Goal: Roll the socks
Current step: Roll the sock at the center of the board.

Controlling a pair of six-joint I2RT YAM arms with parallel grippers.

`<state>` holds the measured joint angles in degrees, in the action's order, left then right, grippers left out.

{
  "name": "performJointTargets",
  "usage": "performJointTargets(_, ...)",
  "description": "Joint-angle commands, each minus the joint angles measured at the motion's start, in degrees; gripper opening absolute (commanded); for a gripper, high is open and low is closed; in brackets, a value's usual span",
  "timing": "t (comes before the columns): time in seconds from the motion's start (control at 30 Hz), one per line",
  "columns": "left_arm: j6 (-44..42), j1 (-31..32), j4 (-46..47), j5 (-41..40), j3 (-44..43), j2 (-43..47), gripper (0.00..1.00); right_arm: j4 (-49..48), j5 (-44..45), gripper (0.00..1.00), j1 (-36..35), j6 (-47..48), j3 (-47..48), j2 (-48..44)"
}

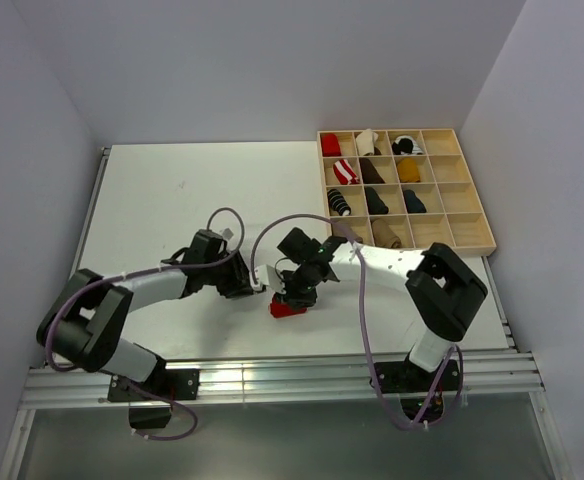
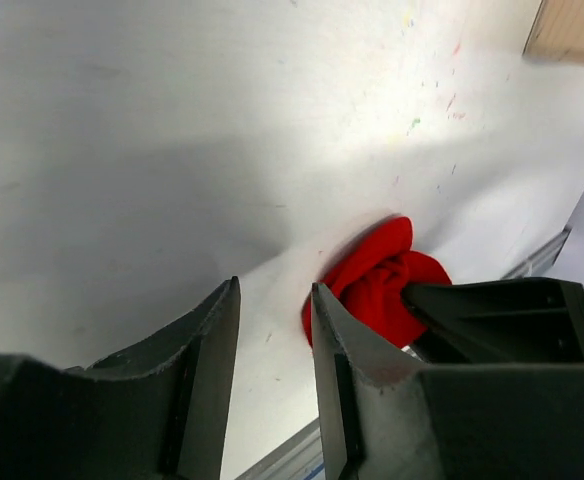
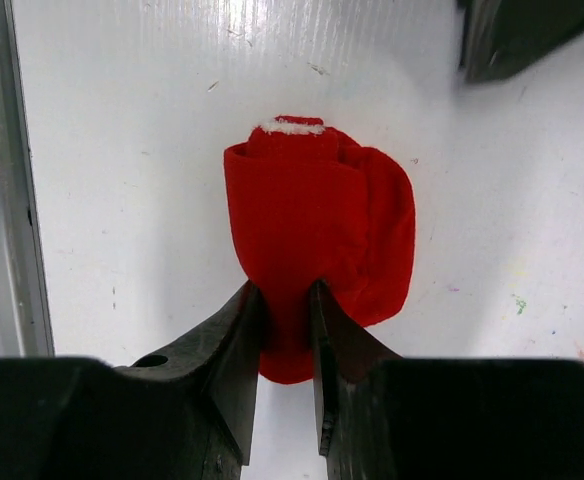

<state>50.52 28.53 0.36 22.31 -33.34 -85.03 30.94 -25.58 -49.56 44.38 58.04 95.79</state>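
Near front edge of table [image 1: 172,200], about midway along it: red sock [image 1: 287,308] lies bunched in loose roll, white trim showing at its far end in right wrist view. Right gripper [image 3: 284,295] narrow, fingers pinching near fold of red fabric. Left gripper [image 2: 275,290] just beside sock on its left, fingers apart, bare table between them, nothing held. Wooden tray [image 1: 469,230] at far right corner of table, sock bundles in several compartments.

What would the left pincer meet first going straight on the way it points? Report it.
The left pincer would probably meet the bare white table first. Nothing lies between its open jaws, and the red sock sits just off to one side, though depth is unclear.
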Motion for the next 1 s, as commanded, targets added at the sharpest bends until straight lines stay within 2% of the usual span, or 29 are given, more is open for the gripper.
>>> performJointTargets(0.0,1.9,-1.6,4.7,-4.5,3.6,7.5,0.38,5.5,0.7,0.20,1.0,-0.4,1.1,3.6)
performJointTargets(0.07,1.2,-2.4,5.3,-6.3,4.9,10.9,0.32,6.7,-0.2,0.20,1.4,-0.4,2.2,4.7)
performJointTargets(0.3,-1.7,-2.3,9.4,-8.9,11.3,25.5,0.27,12.2,-3.7,0.19,4.8,-1.8,8.9,10.3)
performJointTargets(0.4,-1.7,0.4,11.1,-12.6,15.6,32.4,0.31,14.5,-5.5,0.19,7.1,-2.7,12.1,12.8)
performJointTargets(0.5,-2.3,4.1,11.9,-15.4,17.5,35.3,0.36,17.6,-7.4,0.19,8.6,-2.7,15.4,15.3)
performJointTargets(0.67,-6.5,11.7,11.2,-20.9,14.3,31.3,0.46,22.4,-9.0,0.19,9.7,-2.4,20.8,20.2)
performJointTargets(0.87,-9.8,17.6,12.5,-24.6,10.3,22.6,0.47,25.3,-10.4,0.19,10.8,-2.4,24.5,23.8)
performJointTargets(0.97,-10.9,18.0,14.7,-23.5,9.4,19.6,0.49,25.6,-10.2,0.19,11.1,-2.5,24.8,24.1)
